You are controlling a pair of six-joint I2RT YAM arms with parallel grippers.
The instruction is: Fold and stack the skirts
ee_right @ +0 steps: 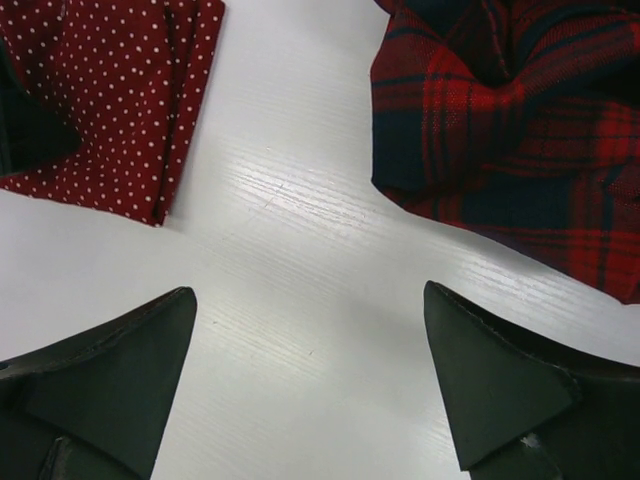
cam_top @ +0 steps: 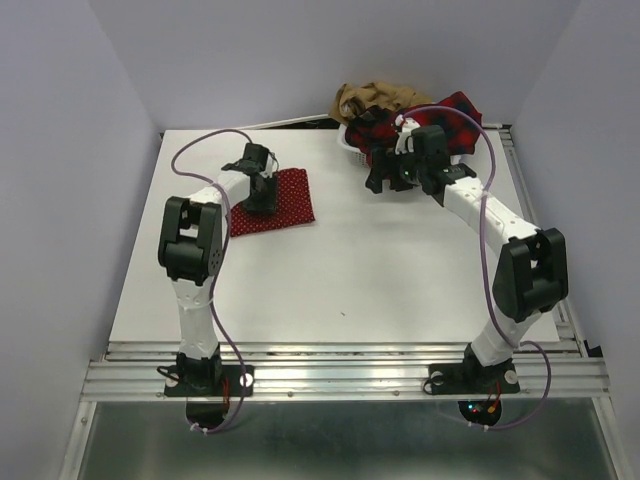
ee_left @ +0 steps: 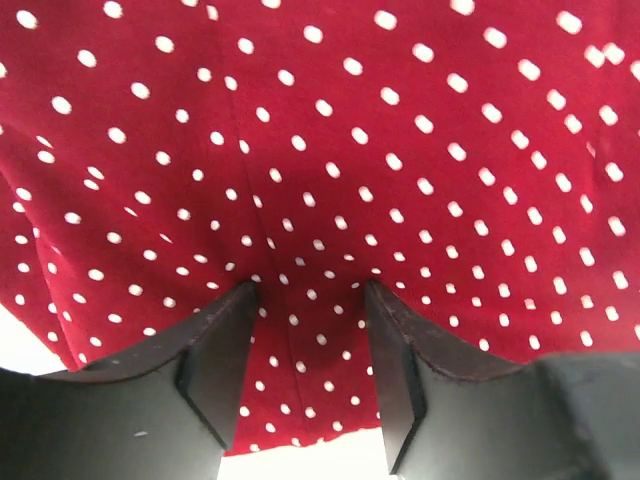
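The red skirt with tiny white dots [cam_top: 288, 207] lies folded flat on the left of the white table [cam_top: 340, 270]. My left gripper [cam_top: 262, 190] stands over it, its tips down on the cloth. In the left wrist view the dotted skirt [ee_left: 330, 130] fills the frame and the left gripper [ee_left: 308, 300] is open, with flat cloth between the fingers and nothing pinched. The red-and-black plaid skirt [cam_top: 450, 115] and the tan-brown skirt [cam_top: 375, 97] are heaped in the basket [cam_top: 352, 147] at the back. My right gripper [cam_top: 395, 178] hovers wide open just in front of them. In the right wrist view the right gripper [ee_right: 310, 300] is over bare table [ee_right: 300, 230], the plaid skirt [ee_right: 510, 120] to its upper right and the dotted skirt [ee_right: 110, 100] to its upper left.
The white mesh basket sits at the table's far edge, right of centre, against the back wall. Grey walls close in the left, right and back sides. An aluminium rail [cam_top: 340, 372] runs along the near edge where both arm bases are bolted.
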